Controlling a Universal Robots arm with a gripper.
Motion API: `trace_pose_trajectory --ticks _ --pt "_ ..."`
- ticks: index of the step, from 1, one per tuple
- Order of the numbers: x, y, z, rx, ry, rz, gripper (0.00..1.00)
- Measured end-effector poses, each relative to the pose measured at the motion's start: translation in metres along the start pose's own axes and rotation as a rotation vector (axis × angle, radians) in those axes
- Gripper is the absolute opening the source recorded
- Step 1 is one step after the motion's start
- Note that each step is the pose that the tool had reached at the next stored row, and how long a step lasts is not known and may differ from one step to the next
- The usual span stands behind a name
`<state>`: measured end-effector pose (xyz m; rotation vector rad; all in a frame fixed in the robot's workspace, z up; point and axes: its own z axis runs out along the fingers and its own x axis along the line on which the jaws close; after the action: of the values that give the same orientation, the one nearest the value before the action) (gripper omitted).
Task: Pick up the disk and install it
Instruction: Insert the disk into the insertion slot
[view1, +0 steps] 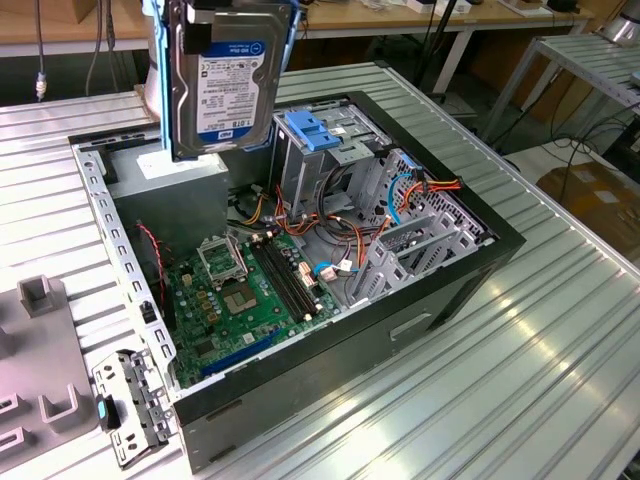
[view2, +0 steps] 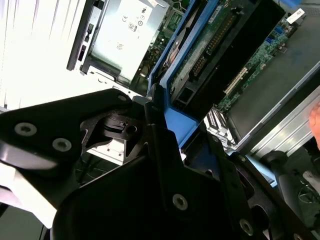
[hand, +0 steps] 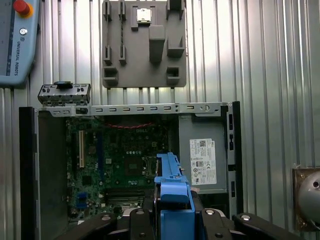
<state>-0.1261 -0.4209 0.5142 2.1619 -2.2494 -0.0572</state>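
We see the black gripper (hand: 174, 223) clamped on the disk (view1: 225, 85) — a flat, dark grey hard drive with a white-and-blue label, framed by a bright blue plastic carrier. In the first wrist view its black fingers (hand: 144, 220) press on either side of the carrier, so the jaws stand only as wide as the carrier itself. The blue frame juts out past the fingertips.

In the exterior view the disk hangs clear in the air, stood on edge with its label side showing. It is above one end of the open black computer case (view1: 440, 290).

Straight below the gripper lie the green motherboard (hand: 107, 160) and the silver box of the power supply (hand: 202, 160), both inside the case. A pale-blue ribbed plastic plate (view1: 320, 130) tops the metal drive cage, on the exterior view's right of the held disk.

Beyond the case wall, away from the gripper, a grey perforated metal bracket with a small blue tab (hand: 64, 93) rests on the ribbed metal table (hand: 280, 60). Farther out lies a grey fixture plate with raised blocks (hand: 144, 55) — well apart from the disk.
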Motion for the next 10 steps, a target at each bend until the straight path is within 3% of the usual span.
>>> trace_pose_trajectory --ticks 3,5,7,10 --pt "0.0127 -0.0005 0.0004 0.0001 0.0013 0.0 0.37" --pt "0.0389 -0.0022 0.0029 0.0001 0.0017 0.0 0.37" --pt "0.0429 -0.0069 0.0041 0.0001 0.0031 0.0 0.37" --pt "0.0432 -0.021 0.0064 0.0003 0.0071 0.0 0.37"
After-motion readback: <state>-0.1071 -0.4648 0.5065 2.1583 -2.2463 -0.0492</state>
